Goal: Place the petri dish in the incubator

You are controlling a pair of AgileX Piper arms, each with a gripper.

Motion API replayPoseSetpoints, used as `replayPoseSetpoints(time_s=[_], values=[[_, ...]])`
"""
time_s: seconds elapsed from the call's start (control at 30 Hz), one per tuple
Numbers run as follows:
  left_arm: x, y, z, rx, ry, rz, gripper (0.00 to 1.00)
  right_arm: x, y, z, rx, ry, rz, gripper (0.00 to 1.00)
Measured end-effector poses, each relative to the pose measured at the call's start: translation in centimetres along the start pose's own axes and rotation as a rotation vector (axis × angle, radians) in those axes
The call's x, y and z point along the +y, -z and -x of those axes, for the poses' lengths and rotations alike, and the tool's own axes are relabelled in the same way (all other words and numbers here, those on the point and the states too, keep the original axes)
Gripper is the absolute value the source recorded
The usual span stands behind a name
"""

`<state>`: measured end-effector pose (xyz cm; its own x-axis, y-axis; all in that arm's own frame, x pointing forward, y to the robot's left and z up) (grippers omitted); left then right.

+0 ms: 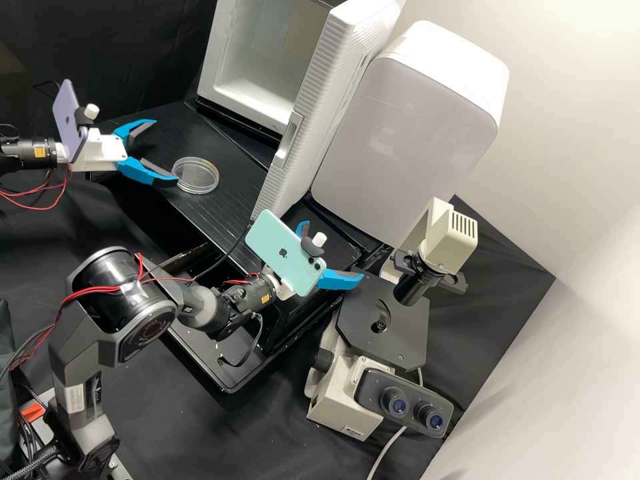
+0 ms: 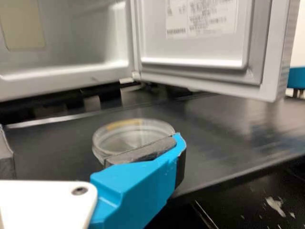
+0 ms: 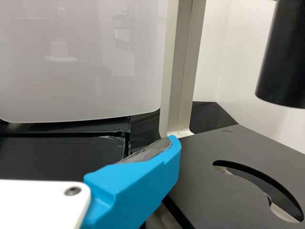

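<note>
A: High view. Containers first.
B: Incubator [image 1: 260,60] at the back of the bench [image 1: 220,213], door [image 1: 320,100] swung wide, white chamber facing forward. Dish [image 1: 195,175] lies flat on the bench in front of the chamber. It is clear plastic with a yellowish streak at its far side.
A: Grippers?
B: Left gripper [image 1: 160,151] hovers at the dish's left as seen here, fingers spread apart, holding nothing. The lower tip comes right up to the rim; contact or not, can't tell. Right gripper [image 1: 347,277] sits well apart from the dish, at the near edge of the microscope [image 1: 373,387] stage. Open or closed, can't tell.
A: Room to move?
B: A strip of bench runs from dish to chamber sill. The door flanks it on the right, with a white housing [image 1: 413,133] behind the door.
A: Left wrist view.
B: Dish [image 2: 133,136] lies beyond one blue finger [image 2: 143,176], which overlaps its near rim. Behind it are the chamber sill and the door's inner face [image 2: 205,43], with the door's lower edge above the bench.
A: Right wrist view.
B: Stage [image 3: 238,157] just beside the gripper, a slot cut in it. The housing's white face [image 3: 81,57] is ahead — a black tube [image 3: 283,52] hangs over the stage.
</note>
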<state>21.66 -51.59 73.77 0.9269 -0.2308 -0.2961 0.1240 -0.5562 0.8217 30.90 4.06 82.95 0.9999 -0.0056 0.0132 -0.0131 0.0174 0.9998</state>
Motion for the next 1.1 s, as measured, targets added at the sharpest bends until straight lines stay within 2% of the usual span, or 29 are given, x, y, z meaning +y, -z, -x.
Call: replayPoseSetpoints(time_s=[0.13,0.27,0.5,0.7,0.87,0.97,1.1], values=[[-0.6,-0.2,-1.0,0.016,0.033,0.014,1.00,0.0,0.0,0.0,0.000,0.000,0.000,1.00],[-0.5,-0.3,-2.0,0.029,0.029,0.026,1.00,0.0,0.0,0.0,0.000,0.000,0.000,1.00],[-0.5,-0.4,-2.8,0.029,0.035,0.027,1.00,0.0,0.0,0.0,0.000,0.000,0.000,1.00],[-0.6,-1.1,-3.2,0.015,0.050,0.035,1.00,0.0,0.0,0.0,0.000,0.000,0.000,1.00],[-0.7,-1.8,-4.0,-0.022,0.074,0.026,1.00,0.0,0.0,0.0,0.000,0.000,0.000,1.00],[-0.8,-2.2,-4.3,-0.046,0.094,0.058,1.00,0.0,0.0,0.0,0.000,0.000,0.000,1.00],[-0.8,-2.3,-4.3,-0.062,0.099,0.073,1.00,0.0,0.0,0.0,0.000,0.000,0.000,1.00]])
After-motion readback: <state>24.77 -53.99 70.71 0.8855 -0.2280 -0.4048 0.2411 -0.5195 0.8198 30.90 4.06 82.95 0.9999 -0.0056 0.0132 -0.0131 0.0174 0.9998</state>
